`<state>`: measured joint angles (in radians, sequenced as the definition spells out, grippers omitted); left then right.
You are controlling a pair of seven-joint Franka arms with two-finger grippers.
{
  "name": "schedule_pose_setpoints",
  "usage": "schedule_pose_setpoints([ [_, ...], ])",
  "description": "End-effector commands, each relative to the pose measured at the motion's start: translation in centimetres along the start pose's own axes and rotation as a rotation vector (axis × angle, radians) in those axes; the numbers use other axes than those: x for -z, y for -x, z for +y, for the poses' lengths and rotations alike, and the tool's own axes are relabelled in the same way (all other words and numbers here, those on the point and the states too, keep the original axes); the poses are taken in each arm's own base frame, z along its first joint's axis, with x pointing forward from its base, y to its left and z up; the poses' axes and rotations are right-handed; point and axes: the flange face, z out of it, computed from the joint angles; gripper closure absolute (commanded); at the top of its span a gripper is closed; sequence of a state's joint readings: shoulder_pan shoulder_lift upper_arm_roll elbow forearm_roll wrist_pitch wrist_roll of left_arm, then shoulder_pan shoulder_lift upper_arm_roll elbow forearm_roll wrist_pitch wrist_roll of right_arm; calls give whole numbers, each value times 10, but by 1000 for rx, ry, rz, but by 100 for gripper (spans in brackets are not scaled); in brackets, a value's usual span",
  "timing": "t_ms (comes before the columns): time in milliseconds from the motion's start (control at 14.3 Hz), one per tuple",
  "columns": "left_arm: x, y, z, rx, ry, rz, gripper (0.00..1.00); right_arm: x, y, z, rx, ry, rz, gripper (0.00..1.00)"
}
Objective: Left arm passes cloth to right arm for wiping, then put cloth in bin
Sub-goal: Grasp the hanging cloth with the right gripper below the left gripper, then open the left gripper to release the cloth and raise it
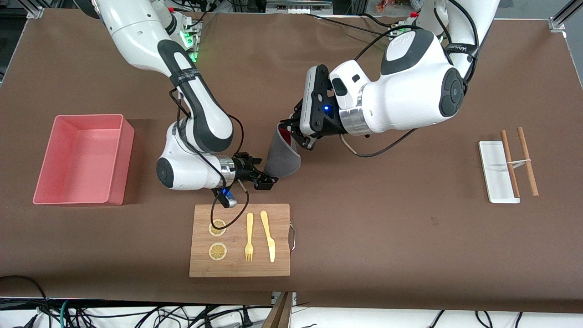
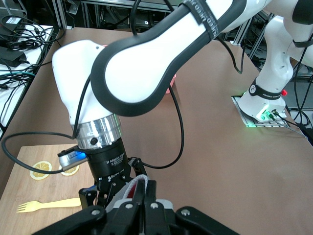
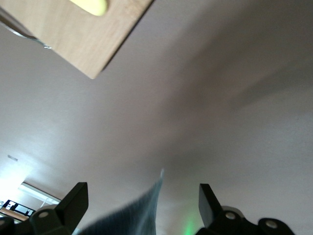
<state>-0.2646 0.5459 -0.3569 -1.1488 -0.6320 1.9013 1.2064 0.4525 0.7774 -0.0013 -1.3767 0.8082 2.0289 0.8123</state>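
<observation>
Nearest the camera, by the table's front edge: wooden cutting board (image 1: 240, 240) carrying two lemon slices (image 1: 217, 239), a yellow fork (image 1: 249, 237) and a yellow knife (image 1: 268, 235). None of it belongs to this step; I keep clear of it.

Handover under way, by my reading. Left gripper (image 1: 298, 135) is clenched on the top edge of the cloth (image 1: 282, 157), over mid-table. Cloth hangs down from it, grey face out, a sliver of red showing at the top near the jaws.

Right gripper (image 1: 263, 175) sits at the cloth's lower hem, fingers spread wide, nothing in them. Right wrist view shows both fingers (image 3: 73, 200) apart and a corner of the grey cloth (image 3: 132, 218) reaching up between them, not yet deep in the gap.

How I'd do it well:
- Push the right gripper further onto the hem so a good depth of fabric sits between the pads before closing; a pinch on the corner alone looks likely to slip during wiping.
- Left grip should hold until the right has closed; release early and the rag probably drops beside the board.
- Watch the right arm's cable loop (image 1: 230, 214) drooping over the board's corner.

Bin (image 1: 84, 157), pink and tall-walled, stands toward the right arm's end of the table, well apart from the cloth. White tray (image 1: 496, 171) and two wooden sticks (image 1: 519, 161) lie toward the left arm's end.
</observation>
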Motion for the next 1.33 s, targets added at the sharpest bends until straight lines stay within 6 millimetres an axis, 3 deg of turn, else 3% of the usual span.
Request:
schedule_pose_setpoints([
  [0,1,-1,0,-22,-2,15,100,-15,5,-1,-21,11,-35,1],
  [140,2,0,0,-21,-4,16,100,-21,11,2,-58,45,-63,14],
  [700,2,0,0,-27,-4,16,100,-27,34,17,-104,185,-238,15],
  [770,2,0,0,-27,-4,16,100,-28,36,19,-107,197,-258,40],
  [840,2,0,0,-27,-4,16,100,-28,34,20,-107,193,-277,82],
  [910,1,-1,0,-28,-3,15,100,-24,31,21,-125,176,-306,100],
  [1261,0,-1,1,-29,-1,15,100,-21,34,23,-152,186,-359,100],
])
